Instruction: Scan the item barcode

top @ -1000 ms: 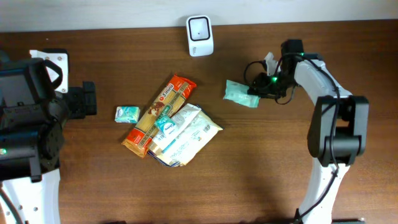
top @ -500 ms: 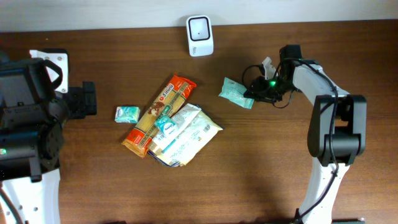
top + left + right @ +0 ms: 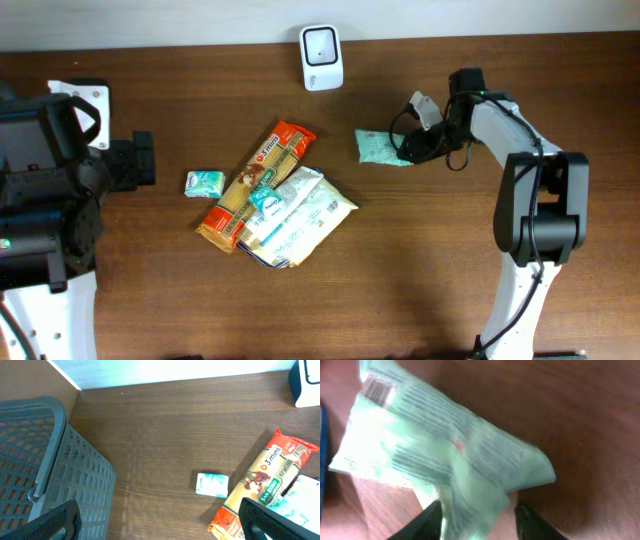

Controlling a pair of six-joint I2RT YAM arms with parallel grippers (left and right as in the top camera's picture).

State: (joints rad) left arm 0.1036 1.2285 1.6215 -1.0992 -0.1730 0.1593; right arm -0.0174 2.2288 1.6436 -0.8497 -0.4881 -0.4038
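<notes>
mint-green crinkly plastic packet (image 3: 445,455) looked light, limp, slippery; right gripper (image 3: 479,512) stood half-spread astride its corner, a fair pinch point, barcode (image 3: 375,387) far beyond the fingers (image 3: 432,521).

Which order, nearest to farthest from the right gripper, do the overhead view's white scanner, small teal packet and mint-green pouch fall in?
1. mint-green pouch, directly at the right gripper, right half.
2. white scanner, far edge, centre.
3. small teal packet, left half, beside the pasta pack.
</notes>
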